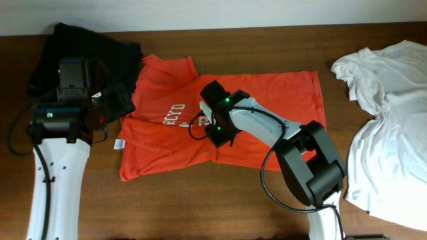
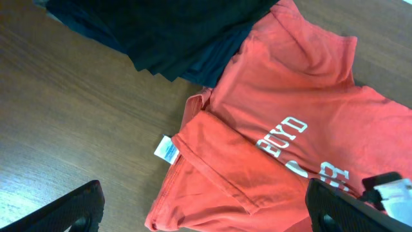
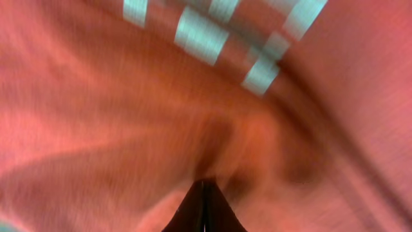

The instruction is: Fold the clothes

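— Under the right gripper (image 3: 204, 193), what is there?

— Orange-red cloth, filling its whole wrist view. The two fingers are pressed together, and wrinkles in the fabric run in toward their tips, so it is pinching a small pucker of the orange-red T-shirt (image 1: 280, 90). White lettering (image 3: 199, 35) shows just beyond the tips, too blurred to read.

— How does the shirt lie around that gripper?

— It is spread on the table (image 1: 200, 207), and the gripper sits low over its middle. On the side of the pinch toward the left arm, the shirt's edge is doubled over onto itself. The left wrist view reads "BOYD" there.

— And the left gripper (image 2: 203, 200)?

— Its jaws are wide apart with nothing between them, and it hovers above the table. Just ahead of it lies that doubled edge, with a small white tag (image 2: 167, 149) poking out over the bare wood.

— Anything else near either one?

— A dark garment (image 1: 87, 40) is heaped just beyond the left gripper and touches the orange shirt's sleeve. A white T-shirt (image 1: 387, 113) lies crumpled well out past the right gripper, on the side away from the left arm. It is apart from the orange one.
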Robot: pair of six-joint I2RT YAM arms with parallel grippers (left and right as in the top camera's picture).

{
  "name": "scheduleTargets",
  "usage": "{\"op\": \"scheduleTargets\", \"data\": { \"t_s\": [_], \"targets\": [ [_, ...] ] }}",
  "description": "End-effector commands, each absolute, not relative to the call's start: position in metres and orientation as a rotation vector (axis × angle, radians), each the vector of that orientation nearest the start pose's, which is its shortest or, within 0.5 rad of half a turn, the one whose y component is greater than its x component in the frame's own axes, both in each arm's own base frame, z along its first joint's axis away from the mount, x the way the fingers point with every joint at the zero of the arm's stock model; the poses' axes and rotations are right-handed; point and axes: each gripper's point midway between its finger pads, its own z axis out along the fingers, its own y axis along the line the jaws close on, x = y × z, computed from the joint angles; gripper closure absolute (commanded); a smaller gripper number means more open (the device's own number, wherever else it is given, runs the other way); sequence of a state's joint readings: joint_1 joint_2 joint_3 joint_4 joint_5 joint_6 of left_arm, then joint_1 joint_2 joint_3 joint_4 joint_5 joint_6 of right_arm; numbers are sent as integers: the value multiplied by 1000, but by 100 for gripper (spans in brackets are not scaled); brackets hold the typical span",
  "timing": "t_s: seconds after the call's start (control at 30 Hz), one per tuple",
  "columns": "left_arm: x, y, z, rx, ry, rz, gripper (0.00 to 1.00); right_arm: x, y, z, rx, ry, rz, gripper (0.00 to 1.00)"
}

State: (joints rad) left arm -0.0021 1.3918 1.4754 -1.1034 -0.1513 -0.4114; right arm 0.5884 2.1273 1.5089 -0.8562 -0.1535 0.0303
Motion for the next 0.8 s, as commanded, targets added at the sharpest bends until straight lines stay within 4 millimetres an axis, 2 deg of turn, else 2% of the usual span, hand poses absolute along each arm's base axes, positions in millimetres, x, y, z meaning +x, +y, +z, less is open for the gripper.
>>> {"op": "scheduleTargets", "data": {
  "t_s": [0.0, 0.07, 0.17, 0.27, 0.33, 0.4, 0.47, 0.53, 0.6, 0.67, 0.7, 0.73, 0.77],
  "targets": [
    [339, 30, 244, -589, 2510, 65, 1, 316, 257, 2, -861, 3030, 348, 95],
    [339, 30, 244, -589, 2510, 65, 1, 305, 258, -7, -889, 3041, 340, 95],
    [339, 30, 244, -589, 2510, 65, 1, 278, 254, -28, -946, 3080, 318, 95],
    [339, 30, 244, -589, 2510, 65, 1, 252, 237, -25, -964, 3210, 270, 96],
    [339, 30, 244, -589, 2510, 65, 1, 242, 229, -22, -971, 3262, 242, 95],
    [339, 30, 244, -589, 2510, 65, 1, 249, 234, -21, -969, 3233, 261, 95],
    [339, 30, 244, -589, 2510, 65, 1, 259, 244, -5, -967, 3204, 302, 95],
    [339, 30, 244, -589, 2510, 65, 1, 271, 267, 28, -990, 3113, 445, 95],
    [341, 27, 244, -584, 2508, 44, 1, 286, 278, 61, -984, 3025, 481, 95],
    [344, 27, 246, -582, 2491, 39, 1, 282, 273, 64, -1010, 3039, 461, 95],
    [349, 25, 249, -574, 2474, 15, 6, 283, 270, 63, -1012, 3038, 424, 96],
    [348, 20, 247, -565, 2489, -19, 72, 287, 265, 62, -1000, 3038, 389, 96],
    [346, 19, 239, -562, 2522, -15, 99, 291, 261, 62, -975, 3043, 383, 96]
  ]
}}
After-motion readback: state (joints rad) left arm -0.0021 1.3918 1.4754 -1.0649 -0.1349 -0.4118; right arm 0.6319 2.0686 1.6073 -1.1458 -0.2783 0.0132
